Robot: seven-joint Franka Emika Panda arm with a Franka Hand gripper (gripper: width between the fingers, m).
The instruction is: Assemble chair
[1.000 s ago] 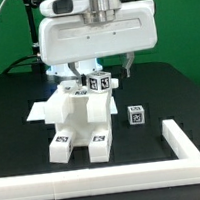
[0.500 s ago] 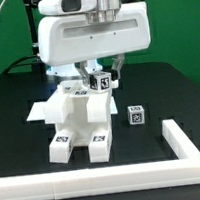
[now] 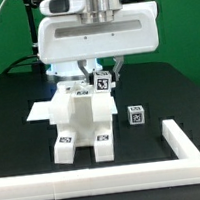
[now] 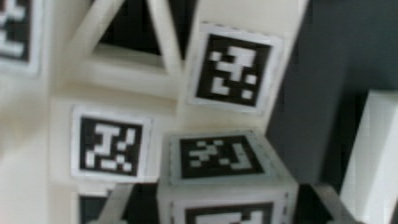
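Chair [image 3: 78, 119] stands left of frame centre, mostly joined. Above its top post [image 3: 103, 82] hangs the gripper [image 3: 101, 75], jaws flanking it; they are pinching it. Squeeze squarely, press straight down. Rightward, a loose tagged block [image 3: 136, 114] waits near the rail [image 3: 183, 139].

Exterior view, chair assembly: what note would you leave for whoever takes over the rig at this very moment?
Gripper: low over the assembly, jaws either side of the short tagged white post at its top; it grips the post.
Parts: matte-white blocky plastic chair stands on the black table; one small tagged white block lies loose at the exterior view's right, apart from it.
Done: main body joined.
Left: probably seating the top post and fitting the loose block.
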